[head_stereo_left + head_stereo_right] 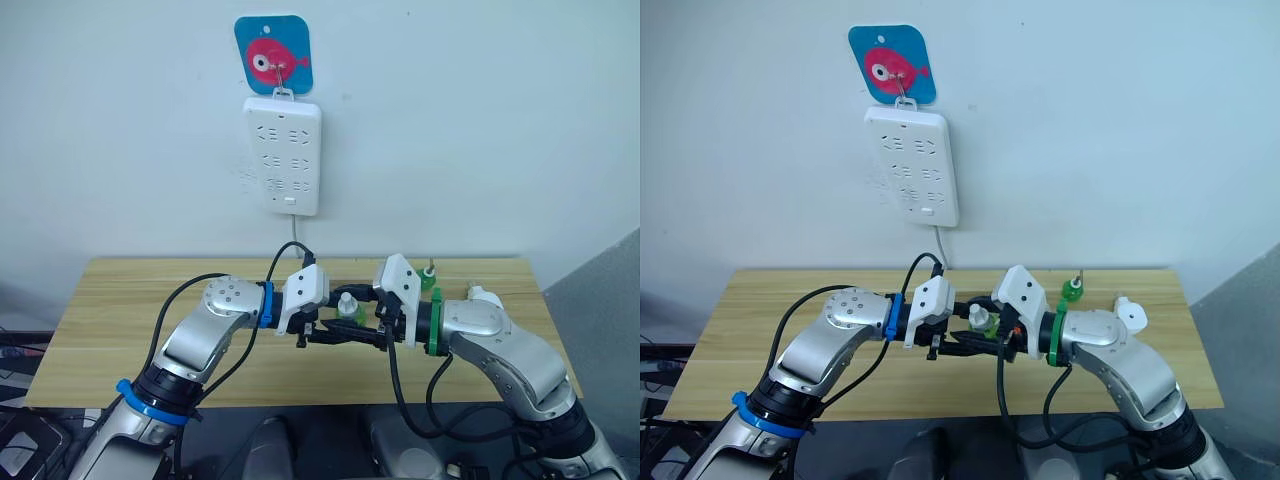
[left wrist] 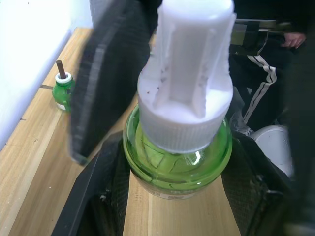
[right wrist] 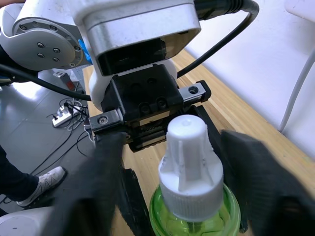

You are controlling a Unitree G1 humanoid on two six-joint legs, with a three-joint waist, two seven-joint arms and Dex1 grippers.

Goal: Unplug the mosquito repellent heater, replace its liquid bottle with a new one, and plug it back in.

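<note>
A green liquid bottle [image 1: 347, 310] with a white ribbed cap [image 3: 189, 157] hangs upright over the middle of the table. My left gripper [image 1: 335, 332] is shut on its green body [image 2: 177, 167]. My right gripper [image 1: 366, 326] faces it from the right, open, with a finger on each side of the cap and a gap to it on both sides. A second green bottle [image 1: 428, 281] with a bare brown wick stands on the table at the back right. The white mosquito repellent heater [image 1: 485, 296] lies near it, partly hidden behind my right arm.
A white power strip [image 1: 283, 155] hangs on the wall from a blue fish hook [image 1: 273, 55], its sockets unoccupied and its cord dropping behind the wooden table [image 1: 110, 320]. A person's shoe [image 3: 29, 184] and a floor power strip [image 3: 61, 117] show below the table's front edge.
</note>
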